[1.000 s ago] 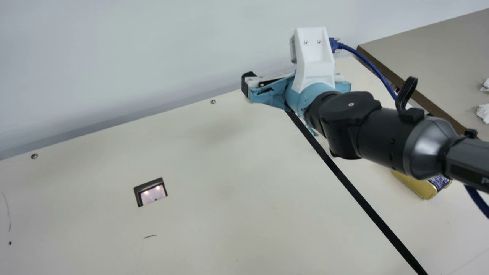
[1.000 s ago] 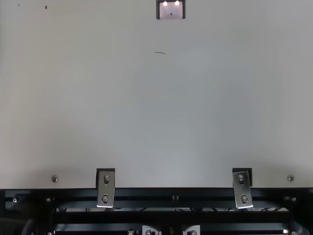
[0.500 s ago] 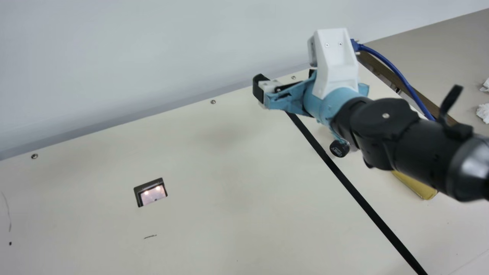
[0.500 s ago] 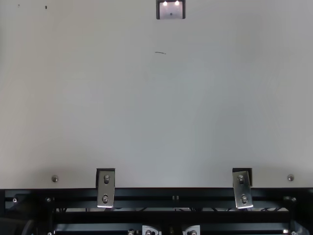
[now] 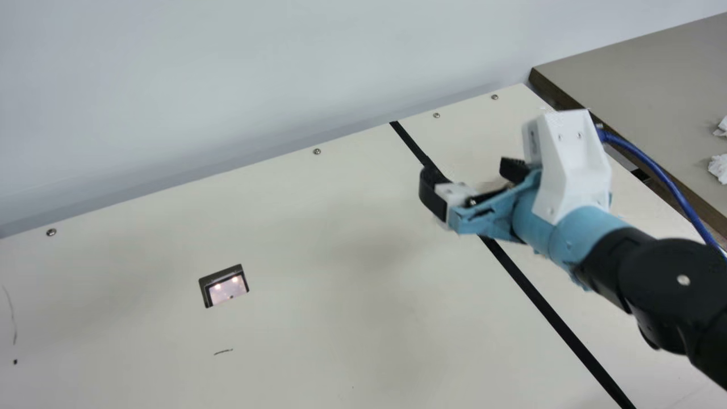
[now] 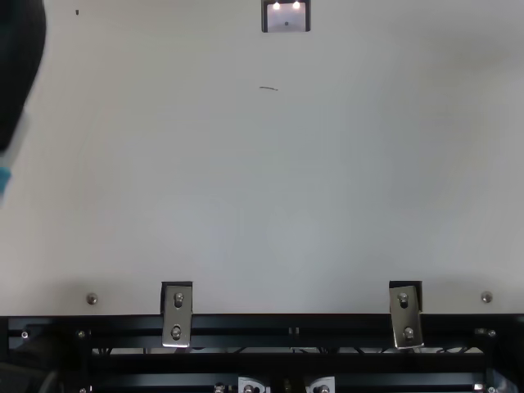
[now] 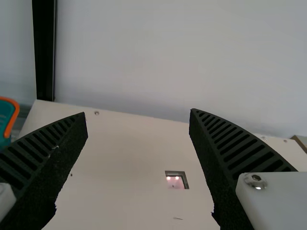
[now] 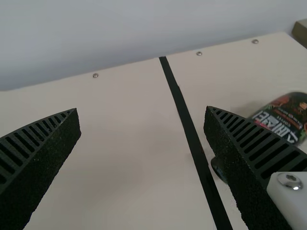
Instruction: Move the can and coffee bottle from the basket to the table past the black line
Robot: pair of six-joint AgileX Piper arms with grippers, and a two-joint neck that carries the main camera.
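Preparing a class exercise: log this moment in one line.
coffee bottle: on table, past black line; left jaws: open; right jaws: open, empty

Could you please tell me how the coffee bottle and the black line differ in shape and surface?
The coffee bottle is rounded and bulky, while the black line is a flat, narrow strip. The coffee bottle carries light lettering and reddish patterns; the black line is plain. Both are mostly dark against the pale table.

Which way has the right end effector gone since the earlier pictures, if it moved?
Yes, the right end effector moved rightward and down in the main view, uncovering the far end of the black line.
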